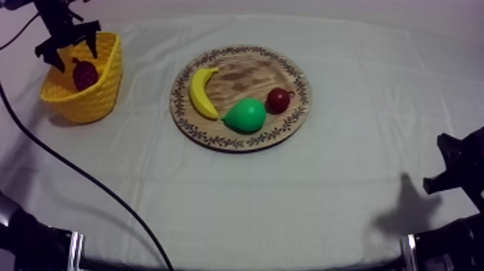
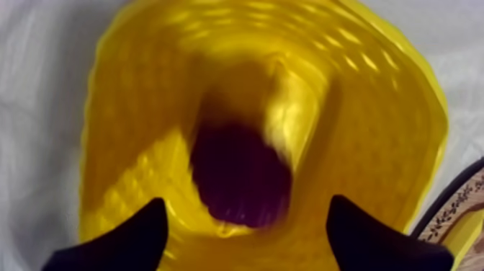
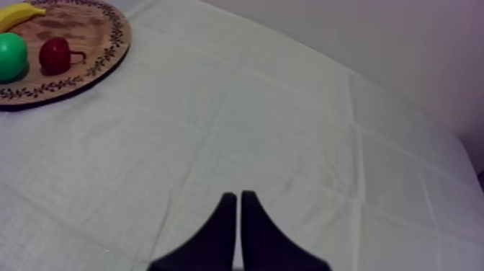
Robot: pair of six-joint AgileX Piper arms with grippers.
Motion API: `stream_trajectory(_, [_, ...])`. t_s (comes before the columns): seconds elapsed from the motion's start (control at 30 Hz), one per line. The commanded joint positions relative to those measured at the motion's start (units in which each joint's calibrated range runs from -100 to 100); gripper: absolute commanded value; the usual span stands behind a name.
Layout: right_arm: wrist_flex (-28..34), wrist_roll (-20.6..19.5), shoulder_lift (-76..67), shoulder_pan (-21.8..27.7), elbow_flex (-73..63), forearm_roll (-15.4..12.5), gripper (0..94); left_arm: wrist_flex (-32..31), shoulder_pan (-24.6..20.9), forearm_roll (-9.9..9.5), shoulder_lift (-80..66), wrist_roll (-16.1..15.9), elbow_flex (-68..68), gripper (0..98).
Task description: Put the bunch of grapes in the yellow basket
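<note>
Over yellow basket (image 1: 101, 97), left gripper (image 1: 68, 47), fingers apart — bunch of grapes (image 1: 85, 74) lies inside; right gripper (image 3: 238, 198) fingers together. Grapes likely light, bumpy, stiff — grip across middle.

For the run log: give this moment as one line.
left gripper open over yellow basket | bunch of grapes in basket | right gripper shut over cloth | banana, pear, small red fruit on wooden board

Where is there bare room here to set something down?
Bare cloth lies between the wooden board and the right hand, and between board and yellow basket. Crowded: banana, pear, small red fruit on the board; left hand over the basket.
</note>
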Motion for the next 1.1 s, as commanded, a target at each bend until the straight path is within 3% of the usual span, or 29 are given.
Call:
stream_trajectory(0.0, [0.02,0.02,0.0,0.0,0.0,-0.01,0.3,-0.39,-0.15,0.3,0.15,-0.1,-0.22,92.6])
stream_trajectory(0.3, [0.02,0.02,0.0,0.0,0.0,-0.01,0.3,-4.8,-0.15,1.54,-4.85,-1.57,3.95,95.5])
stream_trajectory(0.47, [0.02,0.02,0.0,0.0,0.0,-0.01,0.3,-10.82,0.25,1.93,-13.17,-2.2,11.57,90.8])
stream_trajectory(1.07, [0.02,0.02,0.0,0.0,0.0,-0.01,0.3,-39.91,1.45,2.31,-49.29,-2.97,48.52,26.0])
